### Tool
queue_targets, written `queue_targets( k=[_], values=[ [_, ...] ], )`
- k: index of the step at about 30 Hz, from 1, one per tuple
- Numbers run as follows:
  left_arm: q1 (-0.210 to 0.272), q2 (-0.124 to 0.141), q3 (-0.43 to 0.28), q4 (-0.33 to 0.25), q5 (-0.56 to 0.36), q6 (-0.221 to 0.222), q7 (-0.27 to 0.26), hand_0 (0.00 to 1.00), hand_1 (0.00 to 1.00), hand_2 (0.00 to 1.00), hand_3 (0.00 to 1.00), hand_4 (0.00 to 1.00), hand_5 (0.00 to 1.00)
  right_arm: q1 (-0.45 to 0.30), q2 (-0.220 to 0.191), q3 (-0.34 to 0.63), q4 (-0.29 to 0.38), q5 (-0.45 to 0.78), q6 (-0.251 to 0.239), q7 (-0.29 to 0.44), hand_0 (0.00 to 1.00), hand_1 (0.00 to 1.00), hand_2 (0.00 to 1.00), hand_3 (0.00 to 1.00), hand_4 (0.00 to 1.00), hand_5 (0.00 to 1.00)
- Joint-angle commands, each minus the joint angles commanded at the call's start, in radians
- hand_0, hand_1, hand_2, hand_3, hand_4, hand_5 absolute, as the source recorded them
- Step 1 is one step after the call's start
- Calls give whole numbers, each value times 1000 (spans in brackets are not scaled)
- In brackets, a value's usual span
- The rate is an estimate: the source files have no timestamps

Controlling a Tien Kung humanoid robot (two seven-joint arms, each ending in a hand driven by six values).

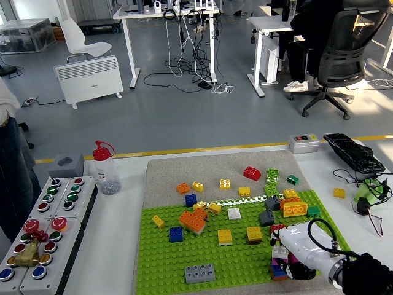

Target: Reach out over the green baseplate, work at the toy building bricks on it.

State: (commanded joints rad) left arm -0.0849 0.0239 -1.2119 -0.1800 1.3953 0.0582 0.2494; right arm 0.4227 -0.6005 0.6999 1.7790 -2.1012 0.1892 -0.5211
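Right hand (302, 253), grip state indiscernible, over multicolour brick stack (282, 263) at near-right corner of green baseplate (166, 264) — grip from the side w/ steady force, avoid neighbouring yellow brick (254, 233).

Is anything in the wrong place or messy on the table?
Yes, a little. Several bricks, such as the red brick, lie off the green baseplate on the grey mat. One small yellow brick sits alone on the white table, near a tangle of wires. Nothing looks spilled or broken.
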Motion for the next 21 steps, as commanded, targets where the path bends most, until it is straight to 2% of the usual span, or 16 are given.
queue_targets(
  k=[9,10,15,16,21],
  values=[
    [1,1,3,0,-3,-1,1,684,696,682,618,349,998,2,-8,13,0,-18,-23,4,161,334,551,560,642,175],
    [2,1,3,0,-3,-1,2,684,696,682,618,349,998,2,-10,16,0,-21,-25,4,174,343,587,608,673,196],
    [6,1,4,0,-4,-2,2,684,696,682,618,349,998,0,-26,51,0,-39,-30,1,174,343,587,608,673,196],
    [7,1,4,0,-4,-2,2,684,696,681,618,349,998,-1,-29,59,0,-42,-31,2,204,384,649,674,725,249],
    [11,2,3,0,0,-3,5,684,696,681,618,349,998,-4,-37,88,0,-47,-38,4,204,384,649,674,725,249]
  ],
)
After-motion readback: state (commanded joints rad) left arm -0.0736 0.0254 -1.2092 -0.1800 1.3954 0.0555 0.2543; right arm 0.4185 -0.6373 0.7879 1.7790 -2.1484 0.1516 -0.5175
